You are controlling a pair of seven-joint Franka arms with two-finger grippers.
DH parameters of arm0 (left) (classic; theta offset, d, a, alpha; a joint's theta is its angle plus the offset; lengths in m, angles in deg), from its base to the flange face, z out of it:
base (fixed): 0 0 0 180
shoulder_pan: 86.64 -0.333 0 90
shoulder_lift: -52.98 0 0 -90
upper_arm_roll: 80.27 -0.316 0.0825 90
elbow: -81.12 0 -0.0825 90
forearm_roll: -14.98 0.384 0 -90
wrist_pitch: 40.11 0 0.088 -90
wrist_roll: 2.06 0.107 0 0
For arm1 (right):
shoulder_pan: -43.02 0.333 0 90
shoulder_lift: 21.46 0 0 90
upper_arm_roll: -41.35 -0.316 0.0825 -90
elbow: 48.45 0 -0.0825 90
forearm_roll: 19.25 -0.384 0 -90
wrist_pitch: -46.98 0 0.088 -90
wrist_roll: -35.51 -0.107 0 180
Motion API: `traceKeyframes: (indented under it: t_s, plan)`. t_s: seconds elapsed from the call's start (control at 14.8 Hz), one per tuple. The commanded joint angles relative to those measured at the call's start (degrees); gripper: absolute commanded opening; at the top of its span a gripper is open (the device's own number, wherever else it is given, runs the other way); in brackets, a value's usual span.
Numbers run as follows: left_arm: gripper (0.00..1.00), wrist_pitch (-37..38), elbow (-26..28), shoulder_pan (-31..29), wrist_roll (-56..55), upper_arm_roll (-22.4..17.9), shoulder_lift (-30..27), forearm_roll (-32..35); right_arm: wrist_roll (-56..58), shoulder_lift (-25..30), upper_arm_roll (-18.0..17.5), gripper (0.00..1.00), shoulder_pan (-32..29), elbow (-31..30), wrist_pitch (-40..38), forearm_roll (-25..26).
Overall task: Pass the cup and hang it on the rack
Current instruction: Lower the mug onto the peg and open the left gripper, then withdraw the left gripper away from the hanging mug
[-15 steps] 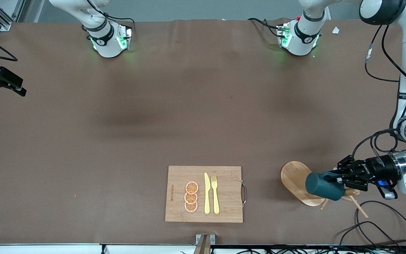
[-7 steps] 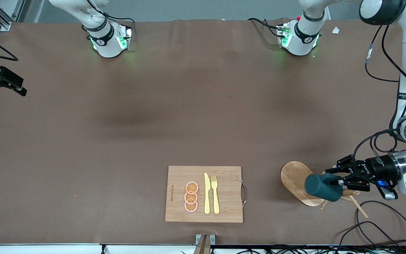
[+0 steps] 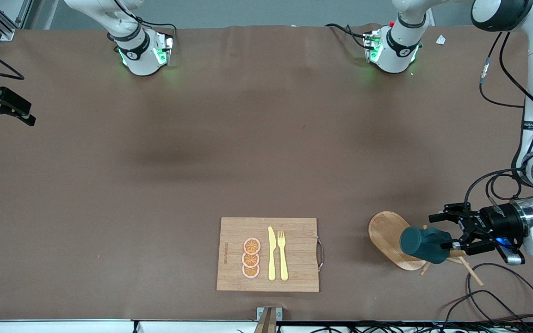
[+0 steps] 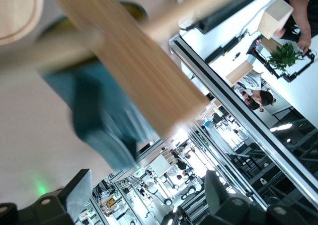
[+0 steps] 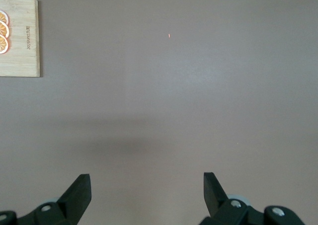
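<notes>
Brown matting covers the table. Over its bare stretch the right gripper waits, fingers spread. A bamboo cutting board carries orange slices, knife and fork. Toward the left arm's end, the teal cup hangs on the wooden rack, with the left gripper spread wide around its handle.

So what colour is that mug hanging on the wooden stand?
Dark teal; the mug on the stand shows best in the front view.
</notes>
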Motion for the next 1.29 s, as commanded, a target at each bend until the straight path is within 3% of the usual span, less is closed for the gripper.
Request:
traceKeyframes:
  t_s: [0.0, 0.41, 0.88, 1.22]
  plan:
    - [1.00, 0.6, 0.9, 1.8, 0.1, 0.0, -5.1, 5.6, -0.9, 1.5, -0.3, 1.00, 0.1, -1.4, 0.4, 0.8]
    - [1.00, 3.3, 1.2, 7.0, 0.4, 1.5, -12.5, 27.8, -0.9, 1.5, -0.3, 1.00, 0.1, -1.7, 0.7, 0.9]
    - [1.00, 7.0, 1.4, 6.5, 2.4, 11.6, -19.0, 58.5, -0.9, 1.5, -0.3, 1.00, 0.1, -1.8, 0.7, 0.9]
    - [1.00, 11.1, 1.4, 6.2, 4.9, 13.1, -24.8, 67.4, -0.9, 1.5, -0.2, 1.00, 0.0, -1.9, 1.5, 0.9]
